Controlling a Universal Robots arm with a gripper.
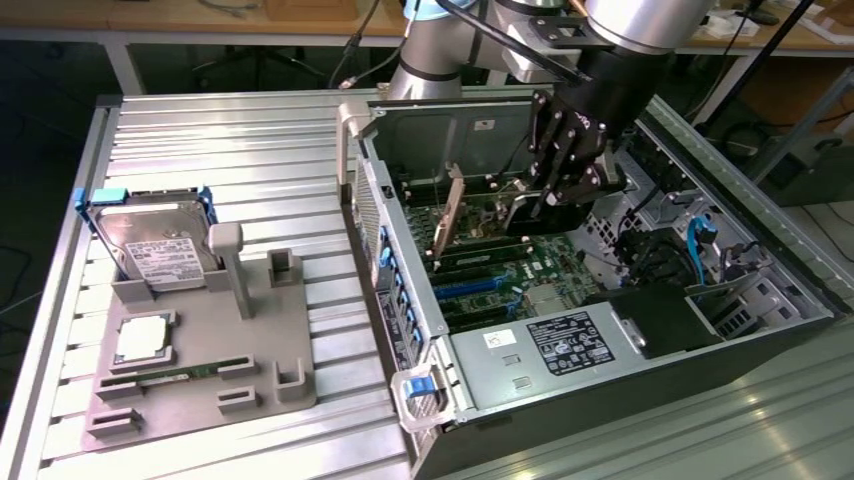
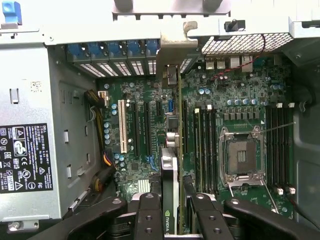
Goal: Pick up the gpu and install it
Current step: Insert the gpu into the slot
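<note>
The gpu (image 2: 170, 175) shows edge-on in the wrist view, a thin card with a green-lettered label near the fingers (image 2: 148, 215). Its silver end bracket (image 2: 172, 55) reaches the rear slot openings of the case. The card stands upright over the green motherboard (image 2: 145, 100), in line with the expansion slots. My gripper (image 2: 172, 212) is shut on the card's near end, one finger on each face. In the exterior view my gripper (image 1: 541, 205) is down inside the open computer case (image 1: 400, 330), with the gpu (image 1: 451, 210) upright between its fingers near the case's rear wall.
A grey holder tray (image 1: 200, 350) at the exterior view's left carries a hard drive (image 1: 154, 245) in a blue frame, a square chip (image 1: 144, 340) and a green memory stick (image 1: 180, 372). In the case are a CPU socket (image 2: 243, 155), memory slots (image 2: 205, 145) and a labelled silver box (image 1: 561, 345).
</note>
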